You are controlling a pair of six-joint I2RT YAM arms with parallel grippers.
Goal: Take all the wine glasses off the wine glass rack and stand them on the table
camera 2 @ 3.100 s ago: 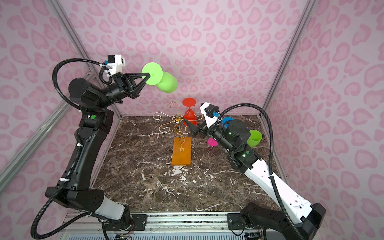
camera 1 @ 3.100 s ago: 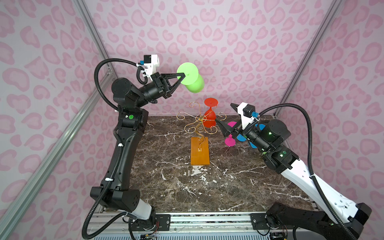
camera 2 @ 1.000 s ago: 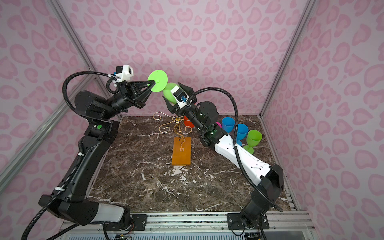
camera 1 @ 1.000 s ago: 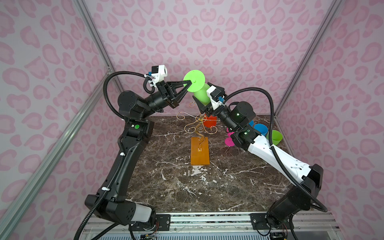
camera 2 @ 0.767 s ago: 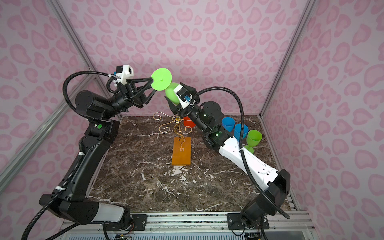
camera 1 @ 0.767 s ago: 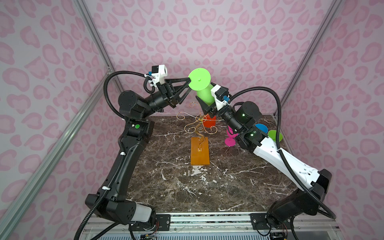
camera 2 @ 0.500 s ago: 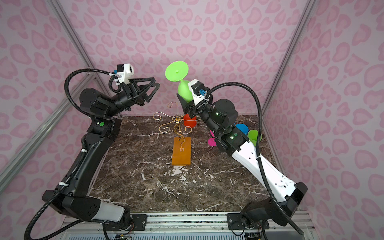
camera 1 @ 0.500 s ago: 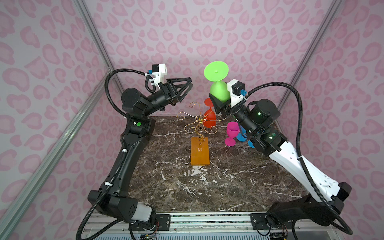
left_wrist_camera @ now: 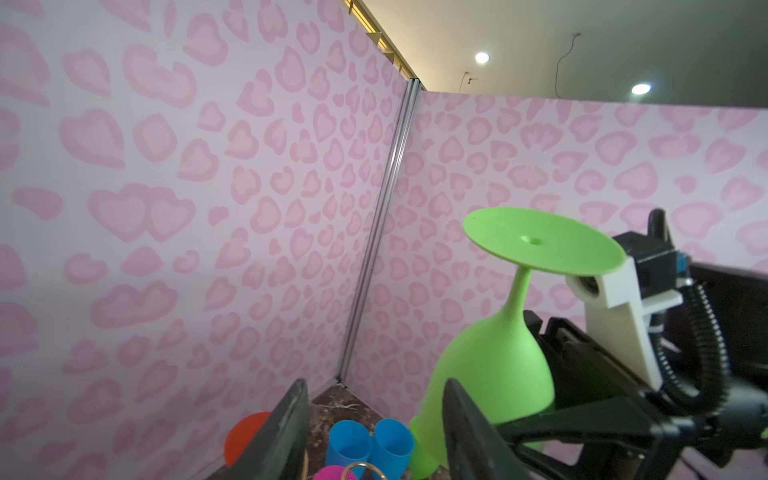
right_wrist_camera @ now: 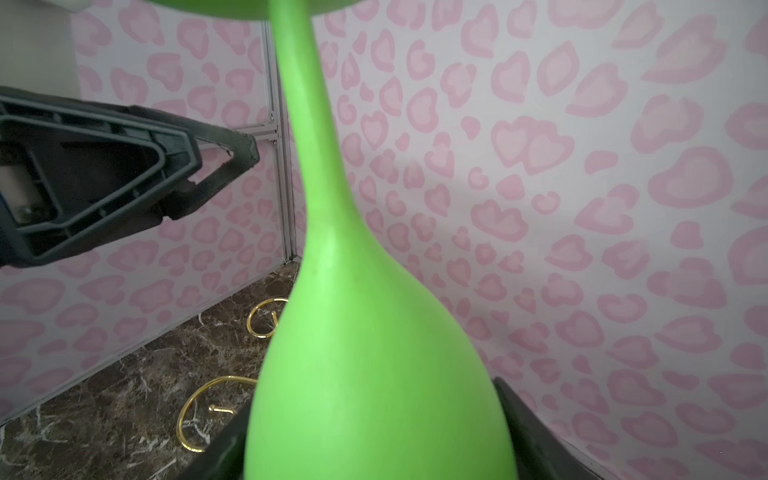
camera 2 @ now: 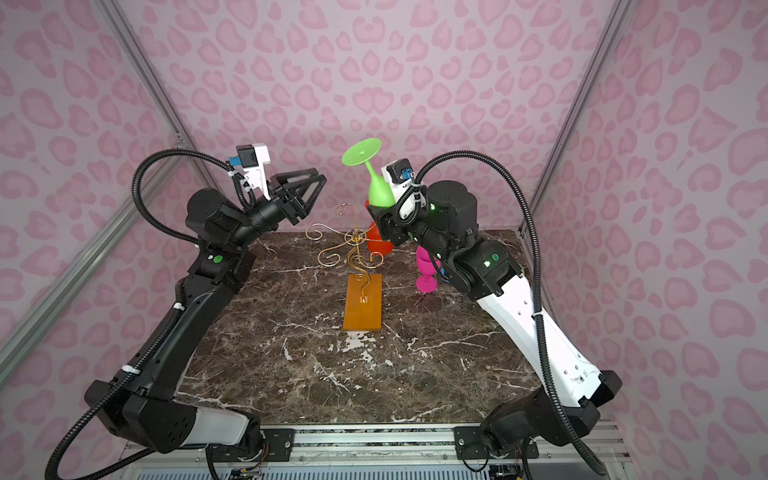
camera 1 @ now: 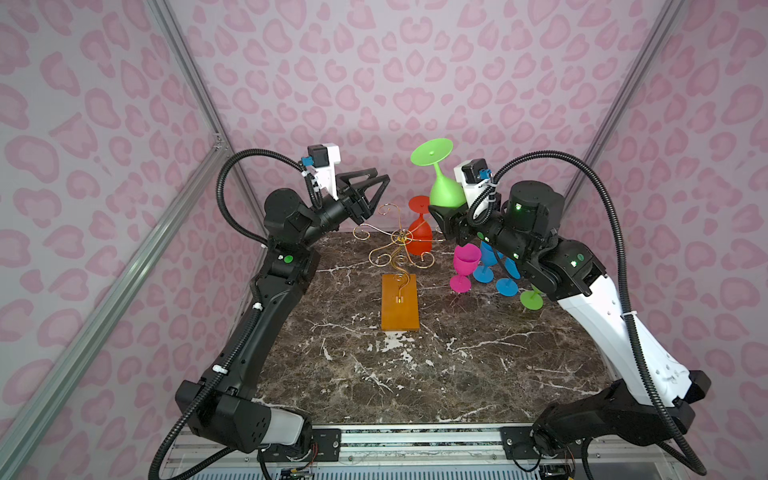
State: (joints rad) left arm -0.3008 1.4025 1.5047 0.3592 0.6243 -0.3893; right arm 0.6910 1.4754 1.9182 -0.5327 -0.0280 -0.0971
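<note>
Two blue glasses [left_wrist_camera: 349, 440] beyond wine glass [left_wrist_camera: 494, 374] (left wrist view, not right wrist)

The counter [camera 1: 415, 374] lies open from the wine glass rack [camera 1: 400, 303] toward 6 o'clock. At 12 a red glass [camera 1: 419, 240] blocks; at 3 a pink glass [camera 1: 466, 259] and blue glasses [camera 1: 484, 274] crowd; at 1, aloft, a held green wine glass [camera 1: 446, 194].

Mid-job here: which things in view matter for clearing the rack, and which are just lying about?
Job: green wine glass, upside down in right gripper; wine glass rack; red glass at rack; open left gripper.
Lying about: pink glass, blue glasses, second green glass on table.
</note>
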